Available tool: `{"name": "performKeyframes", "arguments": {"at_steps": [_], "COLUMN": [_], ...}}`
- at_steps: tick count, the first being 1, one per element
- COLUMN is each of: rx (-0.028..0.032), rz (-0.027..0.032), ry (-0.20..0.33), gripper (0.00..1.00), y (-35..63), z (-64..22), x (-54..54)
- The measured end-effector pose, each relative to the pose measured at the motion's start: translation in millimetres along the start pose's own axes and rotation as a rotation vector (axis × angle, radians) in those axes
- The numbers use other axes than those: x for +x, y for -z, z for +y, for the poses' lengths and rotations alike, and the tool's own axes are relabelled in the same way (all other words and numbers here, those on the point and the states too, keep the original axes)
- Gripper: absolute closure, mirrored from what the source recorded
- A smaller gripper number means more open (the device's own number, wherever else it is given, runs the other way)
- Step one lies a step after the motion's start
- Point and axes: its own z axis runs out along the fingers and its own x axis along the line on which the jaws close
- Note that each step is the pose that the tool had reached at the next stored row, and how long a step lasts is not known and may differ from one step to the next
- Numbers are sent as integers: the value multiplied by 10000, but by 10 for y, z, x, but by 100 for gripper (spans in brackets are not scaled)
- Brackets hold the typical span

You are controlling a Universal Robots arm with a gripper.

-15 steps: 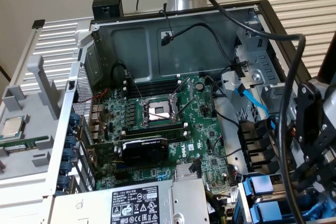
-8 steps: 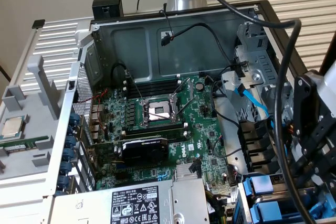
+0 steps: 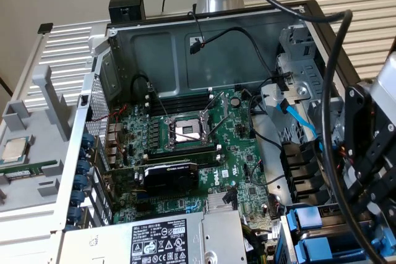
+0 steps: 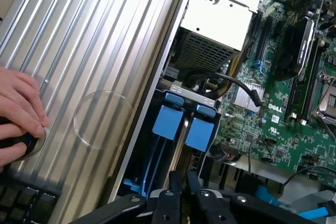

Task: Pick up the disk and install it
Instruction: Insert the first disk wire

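Observation:
Two bright blue carrier frames [image 4: 168, 121] [image 4: 202, 132] stand side by side in the drive bay at the corner of the open computer case. The same carriers [image 3: 307, 219] sit at the lower edge of the exterior view's right. I cannot tell which one holds the disk, because the metal bodies are hidden down in the slots. My gripper [image 4: 184, 181] hovers just above the bay, over the gap between the two carriers. Its black fingers [image 4: 175, 184] are close together and shut, with nothing seen between them. Its black linkage [image 3: 366, 153] hangs at the exterior view's right edge.
The case holds a green motherboard [image 3: 244, 171] with an open processor socket [image 3: 187, 131], a black graphics card [image 3: 170, 177] and a power supply [image 3: 167, 239]. Black cables [image 3: 328, 91] loop past the bay. A hand [image 4: 18, 111] rests on the ribbed table [image 4: 89, 51]. A chip [image 3: 13, 149] and memory stick [image 3: 28, 169] lie at the exterior view's left.

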Motion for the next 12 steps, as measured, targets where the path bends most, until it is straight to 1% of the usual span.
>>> {"name": "performKeyframes", "arguments": {"at_steps": [3, 5, 8, 12], "rx": [-9, -6, 18, 73], "rz": [31, 32, 9, -47], "ry": [-25, -59, -238, -625], "gripper": [84, 84, 84, 84], "y": [-1, -2, -1, -1], "z": [-7, -10, -11, -11], "x": [-20, -28, -30, -32]}}
